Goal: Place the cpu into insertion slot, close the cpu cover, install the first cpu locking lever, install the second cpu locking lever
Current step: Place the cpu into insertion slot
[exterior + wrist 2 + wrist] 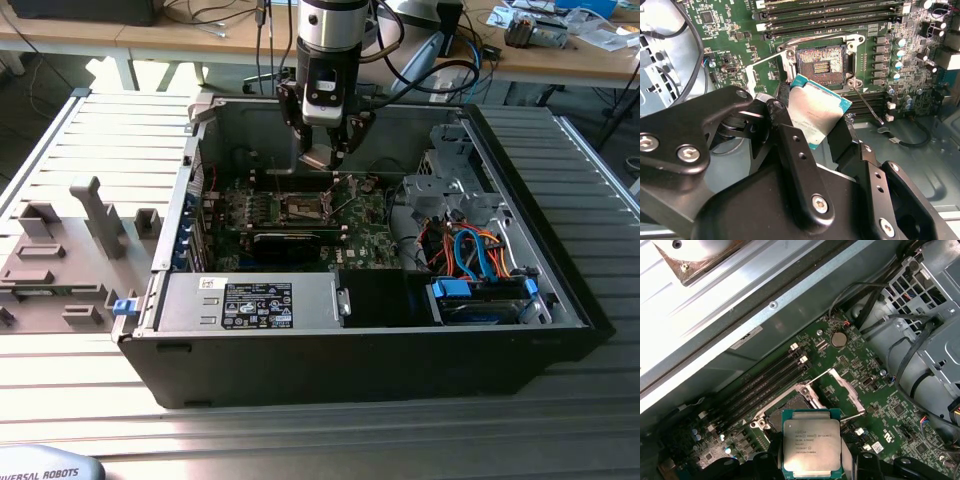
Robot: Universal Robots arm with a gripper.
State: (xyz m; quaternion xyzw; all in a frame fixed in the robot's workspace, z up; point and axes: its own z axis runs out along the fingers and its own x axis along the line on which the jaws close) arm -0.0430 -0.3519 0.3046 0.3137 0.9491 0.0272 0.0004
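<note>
Black gripper vertical, clamping cpu, above insertion slot

Exterior view: camera off the arm, raised, looking down at a slant onto the open computer case on the ribbed tabletop. Mid range; the whole case is in frame. The arm enters at 12 o'clock.

First wrist view: rides on the arm, close in, looking down past the cpu onto the insertion slot and green circuit board.

Second wrist view: also on the arm, closer, looking over the hand at the same slot.

Shared: all three views take in the slot and board. Both wrist views share the cpu held in the hand.
</note>
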